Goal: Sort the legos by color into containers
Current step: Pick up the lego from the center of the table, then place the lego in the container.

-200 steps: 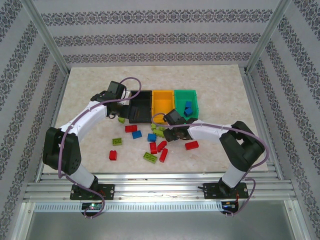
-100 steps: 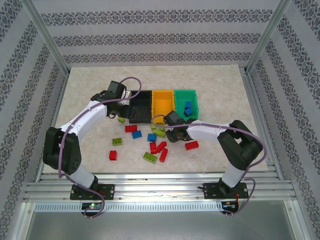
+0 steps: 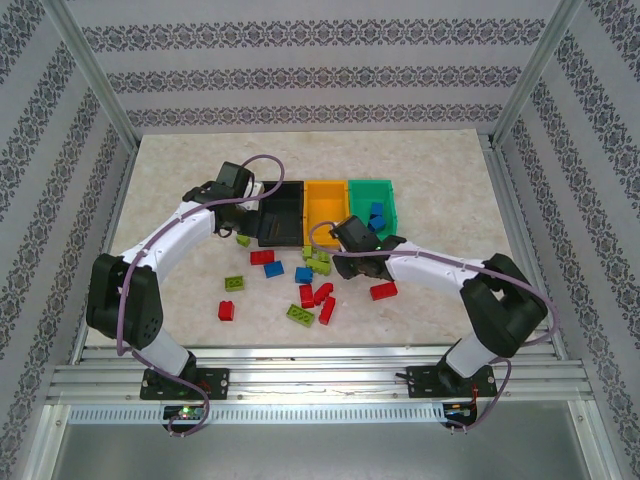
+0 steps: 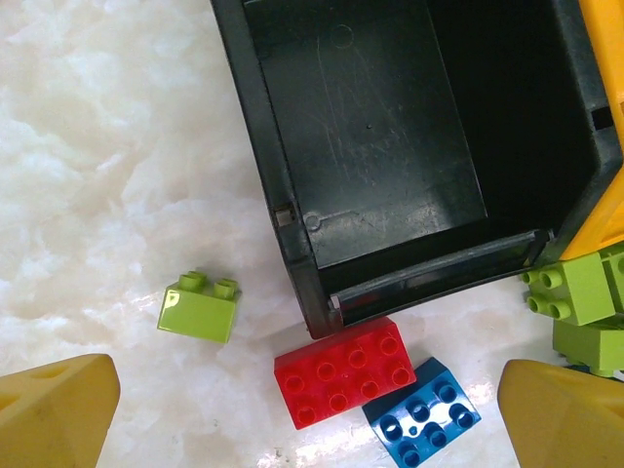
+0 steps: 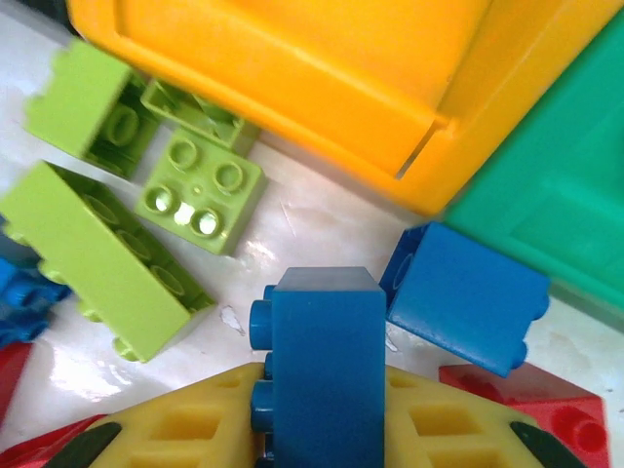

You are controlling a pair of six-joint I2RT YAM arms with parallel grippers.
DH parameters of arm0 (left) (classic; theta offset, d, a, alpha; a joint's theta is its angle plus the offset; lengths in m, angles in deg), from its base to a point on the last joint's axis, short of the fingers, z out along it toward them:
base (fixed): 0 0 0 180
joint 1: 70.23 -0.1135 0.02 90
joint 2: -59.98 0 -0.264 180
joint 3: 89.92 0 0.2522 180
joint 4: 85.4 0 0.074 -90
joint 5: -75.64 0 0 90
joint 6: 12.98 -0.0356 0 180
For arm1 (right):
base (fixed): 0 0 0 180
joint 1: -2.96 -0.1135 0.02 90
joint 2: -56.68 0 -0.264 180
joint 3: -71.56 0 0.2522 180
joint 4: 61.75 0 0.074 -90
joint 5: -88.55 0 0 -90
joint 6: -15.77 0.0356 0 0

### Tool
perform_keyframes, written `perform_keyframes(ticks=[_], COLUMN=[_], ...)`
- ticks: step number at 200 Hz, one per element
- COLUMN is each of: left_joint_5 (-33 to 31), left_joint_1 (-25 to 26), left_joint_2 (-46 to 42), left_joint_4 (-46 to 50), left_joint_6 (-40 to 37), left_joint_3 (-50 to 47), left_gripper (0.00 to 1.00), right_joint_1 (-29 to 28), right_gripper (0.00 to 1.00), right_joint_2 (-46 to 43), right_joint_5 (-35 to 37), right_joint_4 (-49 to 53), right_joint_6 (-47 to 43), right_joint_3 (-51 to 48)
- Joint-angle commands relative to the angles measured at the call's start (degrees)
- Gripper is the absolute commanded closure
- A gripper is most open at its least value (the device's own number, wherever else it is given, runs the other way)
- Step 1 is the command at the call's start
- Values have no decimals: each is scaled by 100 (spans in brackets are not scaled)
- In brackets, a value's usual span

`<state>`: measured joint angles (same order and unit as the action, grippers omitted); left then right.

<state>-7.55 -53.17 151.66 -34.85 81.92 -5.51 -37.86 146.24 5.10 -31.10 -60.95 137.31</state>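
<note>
Glossy plastic all round: the black bin [image 4: 370, 146] shows a smooth, faintly scratched floor that catches light at its front lip. Beside it, a lime brick [image 4: 200, 307] and a red brick [image 4: 343, 382] shine like wet paint on the polished, marble-look table [image 4: 88, 146]. The orange bin [image 5: 292, 68] next to the black bin is smooth plastic. My left fingers [image 4: 54, 409] are matt yellow plastic; the blue brick [image 5: 327, 370] in my right fingers [image 5: 224, 400] looks satin-smooth.

White arm links [image 3: 170, 235], black joints [image 3: 125, 300], looping purple cables [image 3: 265, 160], yellow tool fingers [image 4: 54, 409].
</note>
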Motion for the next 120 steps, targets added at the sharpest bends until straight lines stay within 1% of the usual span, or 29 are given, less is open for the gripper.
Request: perform_keyframes(ticks=[1, 25, 50, 74, 110, 120], left_joint_5=[-83, 14, -83, -48, -86, -89], left_joint_1=[86, 80, 81, 81, 81, 78], left_joint_2=[25, 49, -8, -22, 16, 25], left_joint_4=[164, 194, 181, 177, 174, 187], left_joint_6=[-95, -86, -113, -100, -117, -121], left_joint_3=[122, 179, 160, 156, 158, 151], left_gripper=[0, 0, 1, 0, 0, 0], right_joint_1=[202, 558, 1101, 1517, 1968, 2039], right_gripper=[71, 71, 71, 71, 69, 66], right_joint_2=[-441, -782, -750, -423, 448, 674], right_joint_5=[-203, -549, -922, -891, -955, -1055], right_joint_4=[-54, -224, -265, -340, -410, -434], right_joint_6=[53, 65, 107, 57, 86, 112], right_joint_3=[-17, 47, 373, 757, 1427, 1574])
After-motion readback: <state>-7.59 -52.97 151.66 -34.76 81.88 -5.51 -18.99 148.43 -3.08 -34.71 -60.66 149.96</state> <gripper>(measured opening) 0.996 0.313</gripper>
